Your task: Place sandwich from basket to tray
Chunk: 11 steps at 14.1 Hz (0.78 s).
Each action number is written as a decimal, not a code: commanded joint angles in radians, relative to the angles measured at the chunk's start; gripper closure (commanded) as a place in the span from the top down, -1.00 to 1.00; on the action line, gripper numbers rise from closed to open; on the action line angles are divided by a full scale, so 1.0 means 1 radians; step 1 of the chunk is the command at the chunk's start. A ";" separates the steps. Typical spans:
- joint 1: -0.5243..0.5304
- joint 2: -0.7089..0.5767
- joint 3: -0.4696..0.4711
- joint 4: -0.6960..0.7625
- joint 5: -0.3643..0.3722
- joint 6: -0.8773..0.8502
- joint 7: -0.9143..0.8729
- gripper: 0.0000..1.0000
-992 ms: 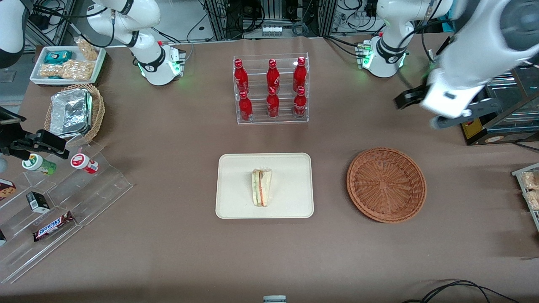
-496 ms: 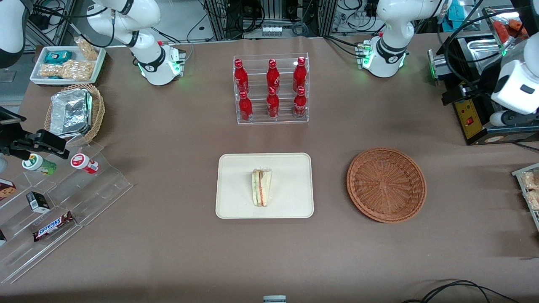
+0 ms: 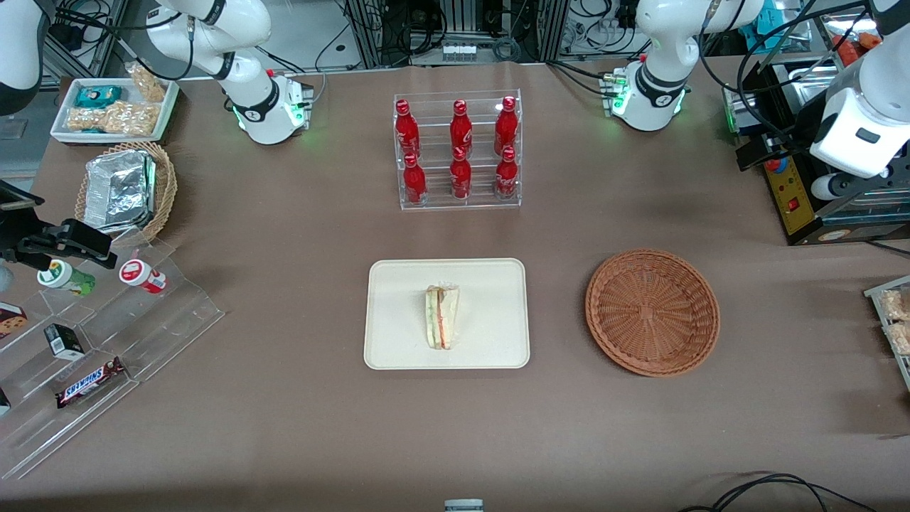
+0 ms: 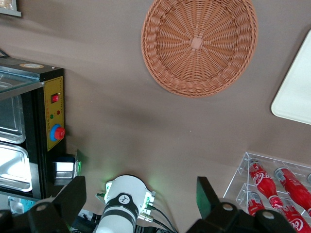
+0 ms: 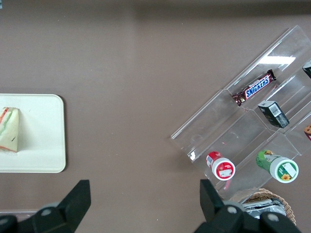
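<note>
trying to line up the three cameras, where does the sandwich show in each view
Front view: the sandwich lies on the tray, beside the empty basket.
Left wrist view: not in it; a tray corner and the basket show, with the open gripper nothing between its fingers.
Right wrist view: the sandwich lies on the tray.
Shared landmark: the tray.

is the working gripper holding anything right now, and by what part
Nothing. The gripper is open and empty, raised at the working arm's end of the table; the sandwich lies on the tray.
</note>
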 commanded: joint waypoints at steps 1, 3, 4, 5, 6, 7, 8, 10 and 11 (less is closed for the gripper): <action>-0.006 -0.016 0.006 -0.017 0.036 0.018 0.008 1.00; -0.012 -0.015 0.001 -0.017 0.042 0.018 0.008 1.00; -0.013 -0.015 0.001 -0.016 0.039 0.020 0.008 1.00; -0.012 -0.015 0.001 -0.010 0.028 0.018 0.006 1.00; -0.006 -0.002 0.004 0.016 0.024 0.006 0.006 1.00; -0.004 0.007 0.006 0.027 0.024 -0.005 0.008 1.00; -0.003 0.008 0.006 0.030 0.022 -0.006 0.008 1.00; -0.004 0.008 0.006 0.030 0.024 -0.006 0.008 1.00; -0.004 0.008 0.006 0.030 0.024 -0.008 0.008 1.00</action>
